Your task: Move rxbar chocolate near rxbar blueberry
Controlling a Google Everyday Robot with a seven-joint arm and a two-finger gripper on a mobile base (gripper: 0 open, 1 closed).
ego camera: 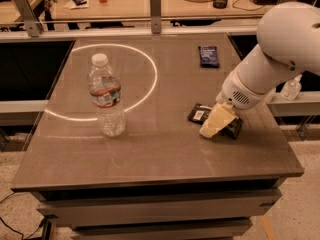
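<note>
The rxbar chocolate (199, 114), a flat black bar with a white label patch, lies on the right part of the grey table (150, 149). My gripper (216, 124), with pale fingers, is down on the bar's middle and covers much of it; the bar's right end shows past the fingers. The rxbar blueberry (208, 55), a short dark blue packet, lies flat at the far right of the table, well behind the gripper. My white arm (275, 59) reaches in from the right.
A clear water bottle (106, 97) with a white cap stands upright at the table's left middle, at the near edge of a bright ring of light. A rail with metal posts runs behind the table. A small bottle (290, 88) stands off the right edge.
</note>
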